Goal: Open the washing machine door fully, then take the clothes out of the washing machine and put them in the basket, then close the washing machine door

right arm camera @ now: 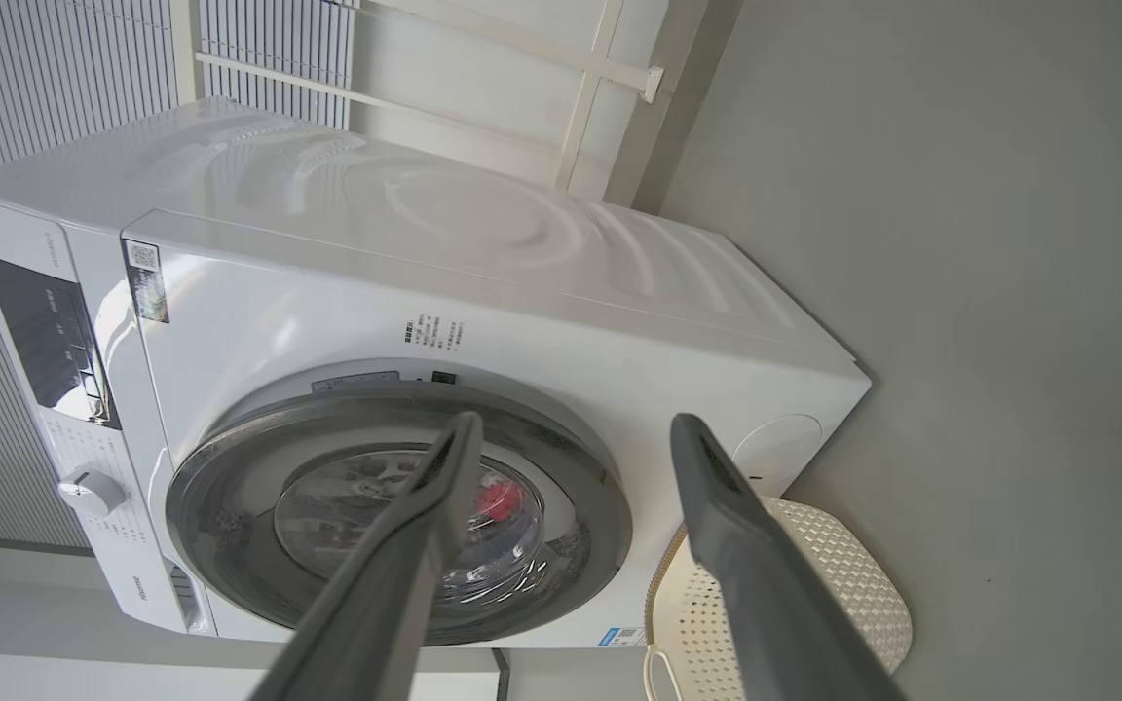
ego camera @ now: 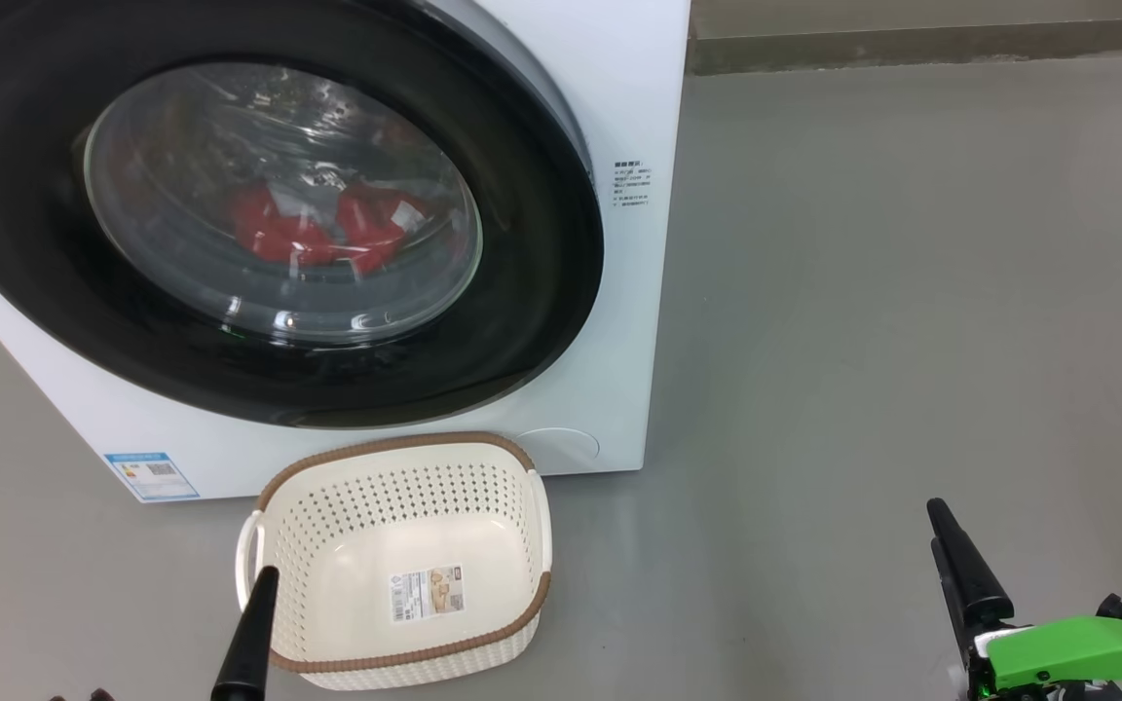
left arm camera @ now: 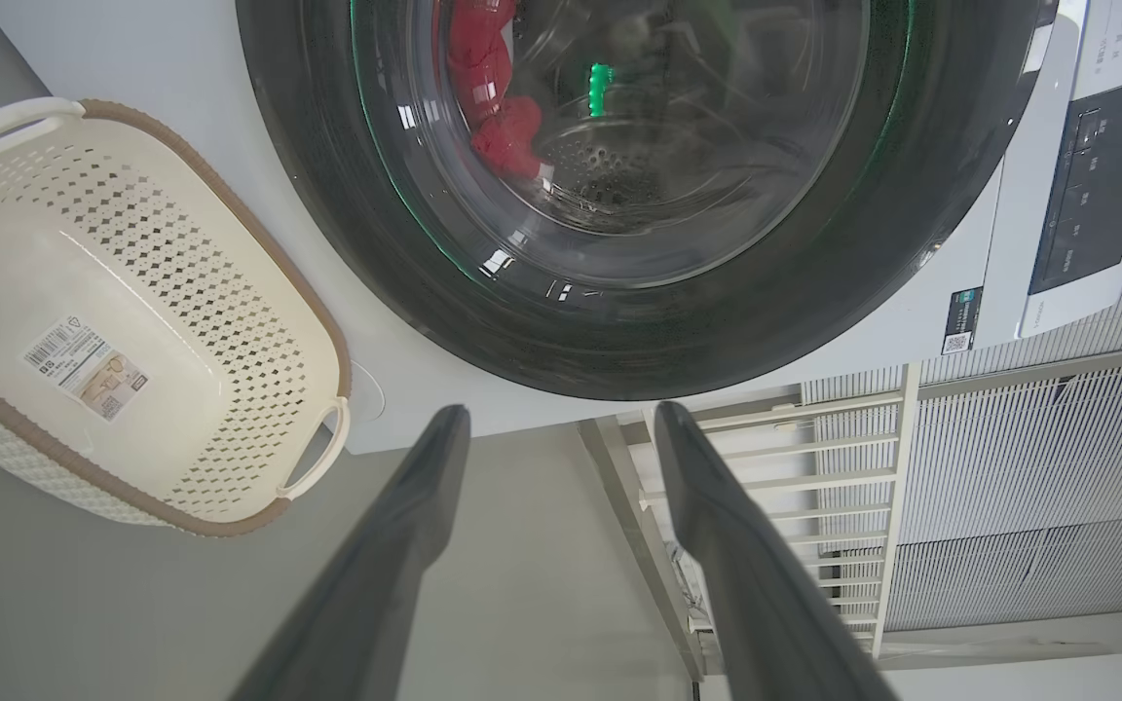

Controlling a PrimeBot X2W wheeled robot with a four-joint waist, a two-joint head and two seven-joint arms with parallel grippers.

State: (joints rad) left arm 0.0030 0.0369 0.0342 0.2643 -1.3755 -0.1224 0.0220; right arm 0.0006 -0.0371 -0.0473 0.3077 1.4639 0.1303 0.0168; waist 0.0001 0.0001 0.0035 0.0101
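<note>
The white washing machine [ego camera: 619, 97] stands ahead of me with its round black-rimmed door [ego camera: 542, 292] lying against the front; a thin grey edge shows along the door's right side. Red clothes [ego camera: 279, 229] lie inside behind the glass window. The cream basket [ego camera: 395, 448] sits empty on the floor just in front of the machine, a label on its bottom. In the left wrist view, my left gripper [left arm camera: 561, 419] is open and empty, near the basket [left arm camera: 230, 321] and short of the door [left arm camera: 814, 312]. My right gripper [right arm camera: 571, 428] is open and empty too, well back from the door [right arm camera: 230, 545].
Grey floor [ego camera: 912, 292] stretches wide to the machine's right. A blue sticker [ego camera: 150, 475] marks the lower front. The control panel [left arm camera: 1097, 185] and a knob [right arm camera: 89, 492] sit above the door. White railing [left arm camera: 814, 467] and slatted panels stand beside the machine.
</note>
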